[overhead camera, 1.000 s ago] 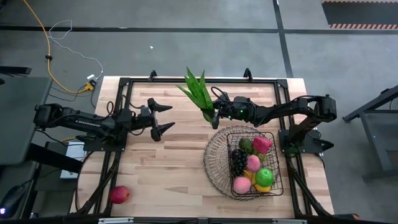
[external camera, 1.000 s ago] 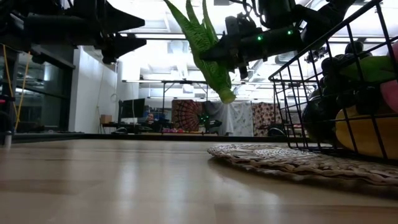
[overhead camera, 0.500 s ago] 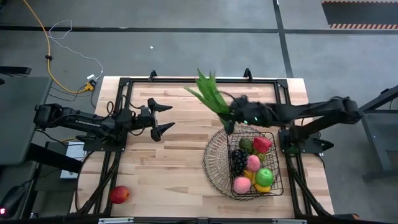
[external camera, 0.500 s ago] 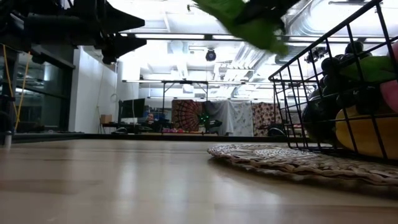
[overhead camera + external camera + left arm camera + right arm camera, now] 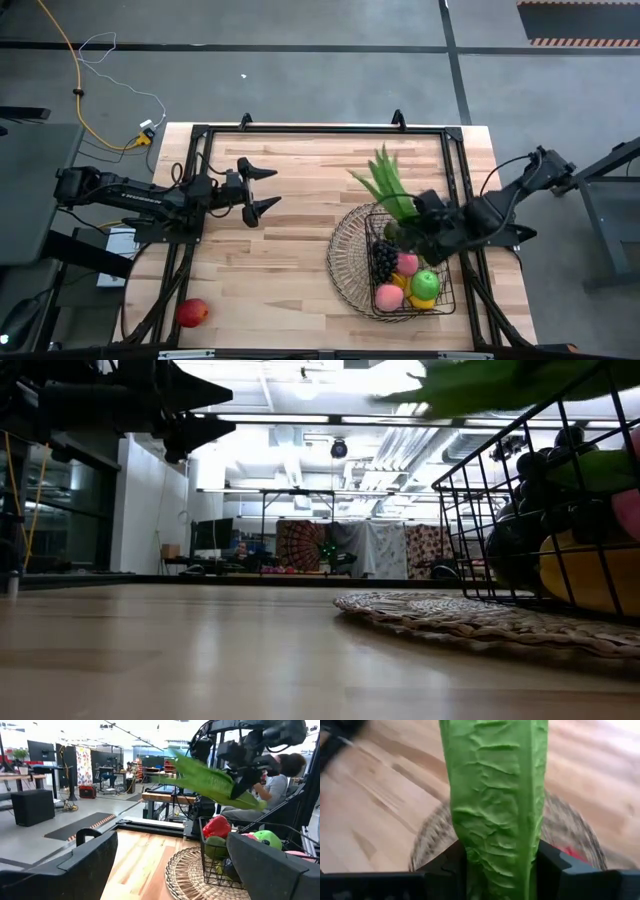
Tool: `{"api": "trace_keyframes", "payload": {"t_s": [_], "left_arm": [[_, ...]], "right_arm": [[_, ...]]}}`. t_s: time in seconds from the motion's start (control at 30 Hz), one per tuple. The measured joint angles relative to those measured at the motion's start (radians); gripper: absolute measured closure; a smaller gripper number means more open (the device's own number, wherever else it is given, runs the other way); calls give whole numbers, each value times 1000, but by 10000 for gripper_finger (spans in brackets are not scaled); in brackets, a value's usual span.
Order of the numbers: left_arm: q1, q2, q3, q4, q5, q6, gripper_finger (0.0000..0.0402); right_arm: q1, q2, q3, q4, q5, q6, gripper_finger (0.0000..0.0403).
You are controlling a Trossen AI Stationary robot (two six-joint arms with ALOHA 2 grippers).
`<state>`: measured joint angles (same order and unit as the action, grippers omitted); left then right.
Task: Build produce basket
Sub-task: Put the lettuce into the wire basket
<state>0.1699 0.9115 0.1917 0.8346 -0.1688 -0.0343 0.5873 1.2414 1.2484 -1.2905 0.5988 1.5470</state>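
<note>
The basket point(image 5: 345, 255), a dark wire box on a round woven rim, stands at the table's right. It holds dark grapes point(image 5: 382, 260), a red pepper point(image 5: 421, 232), pink peaches point(image 5: 407, 262) and a green apple point(image 5: 426, 284). My right gripper point(image 5: 422, 218) is shut on a bunch of long green leaves point(image 5: 388, 183) above the basket's far part. The bunch also shows in the left wrist view point(image 5: 210, 780) and as a blur in the low view point(image 5: 480, 385). My left gripper point(image 5: 264, 189) hangs open and empty over the table's left half. A red apple point(image 5: 192, 312) rests on the table near the front left corner. My right gripper pinches the leaf bunch between its two fingers point(image 5: 452, 865) at its narrow stem end point(image 5: 495, 855). The fingers come from the table's right side, slanting. The bunch is lifted clear above the basket, and its leaves fan out toward the table's far edge.
A dark frame point(image 5: 300, 131) runs round the table's edges. Bare wood point(image 5: 280, 260) lies between the left gripper, the red apple and the basket.
My right gripper has carried the leaf bunch from the table's far middle toward the right and near side. It is now over the basket's far part, and the bunch has turned about so its leaves point more toward the far edge. It stays shut on the bunch.
</note>
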Motion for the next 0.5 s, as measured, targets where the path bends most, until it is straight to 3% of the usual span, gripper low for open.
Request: {"api": "trace_keyframes", "payload": {"t_s": [0.23, 0.5], "left_arm": [[0, 0, 15, 2, -4, 37, 39], [0, 0, 27, -5, -5, 29, 39]], "right_arm": [[123, 65, 0, -225, -120, 389, 263], [178, 173, 0, -251, -183, 555, 263]]}}
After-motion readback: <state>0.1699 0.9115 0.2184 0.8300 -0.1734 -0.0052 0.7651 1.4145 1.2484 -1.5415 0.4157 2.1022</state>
